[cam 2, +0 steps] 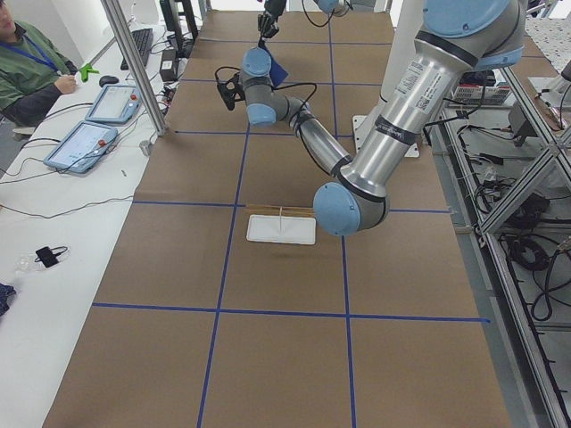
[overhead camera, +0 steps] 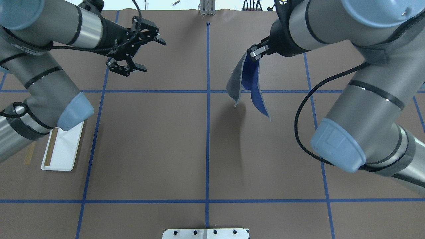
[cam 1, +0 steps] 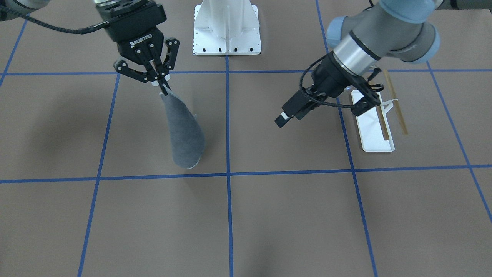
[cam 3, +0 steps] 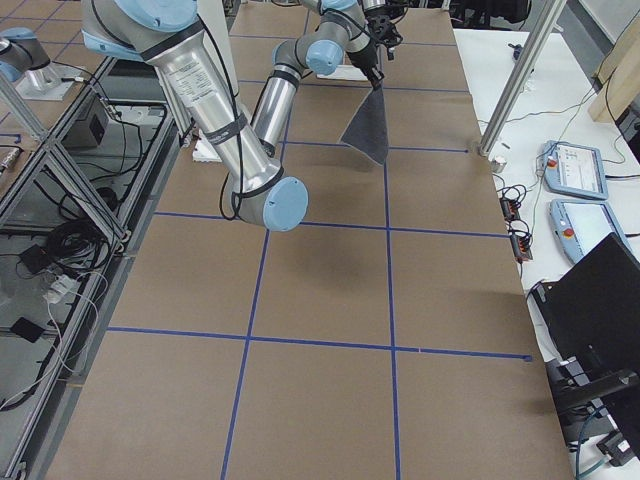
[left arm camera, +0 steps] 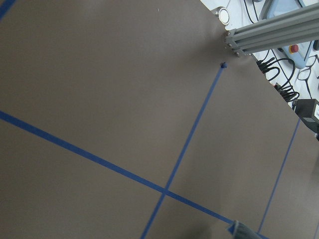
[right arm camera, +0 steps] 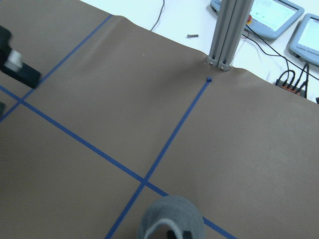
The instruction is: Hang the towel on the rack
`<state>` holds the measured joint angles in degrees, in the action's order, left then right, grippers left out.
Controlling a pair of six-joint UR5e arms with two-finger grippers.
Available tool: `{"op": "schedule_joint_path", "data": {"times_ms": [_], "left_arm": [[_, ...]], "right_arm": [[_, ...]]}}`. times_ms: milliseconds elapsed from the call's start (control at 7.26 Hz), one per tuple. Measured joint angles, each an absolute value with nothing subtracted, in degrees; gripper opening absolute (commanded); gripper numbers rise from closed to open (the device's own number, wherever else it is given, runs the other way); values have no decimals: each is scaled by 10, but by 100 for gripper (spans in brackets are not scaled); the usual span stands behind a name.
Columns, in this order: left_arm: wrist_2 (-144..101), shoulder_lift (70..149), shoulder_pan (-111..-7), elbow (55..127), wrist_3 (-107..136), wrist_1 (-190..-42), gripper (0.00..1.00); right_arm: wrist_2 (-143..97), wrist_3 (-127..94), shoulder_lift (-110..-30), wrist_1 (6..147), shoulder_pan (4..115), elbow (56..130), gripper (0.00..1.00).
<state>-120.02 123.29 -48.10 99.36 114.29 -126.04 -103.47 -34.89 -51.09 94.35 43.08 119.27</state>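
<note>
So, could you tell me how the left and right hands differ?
The left hand is open and empty; the right hand is shut on the towel, which hangs from it. The left hand is on the rack's side, the right hand opposite. Both are off the table.

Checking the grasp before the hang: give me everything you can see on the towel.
The towel is soft cloth, dark grey on one face, royal blue on the other, pale edging. It hangs folded from one pinched top end in the shut right gripper, blue inside the fold. Its shadow lies apart from it, so it looks clear of the table. Nothing else touches it.
</note>
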Motion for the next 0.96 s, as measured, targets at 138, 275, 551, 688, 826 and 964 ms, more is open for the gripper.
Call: {"op": "schedule_joint_path", "data": {"times_ms": [138,275,551,688,826,964], "left_arm": [[-1169,1248,-460,994,1197,-1260,98],[-1152,1258,-448,994,1243,-1260,98],[-1116,1282,-432,990,1318,-1257,98],[-1106,1290,-429,989,1344,-1256,98],[-1102,1295,-428,989,1361,-1256,98],[-1100,1297,-428,989,1371,-1255,98]], "right_arm": [[-1008,-360,-495,944,410,1193,0],[-988,-365,-486,943,395,1193,0],[-968,-368,-478,933,382,1191,0],[-960,-368,-479,914,377,1186,0],[-950,-367,-479,902,372,1182,0],[-945,-365,-478,897,369,1179,0]]}}
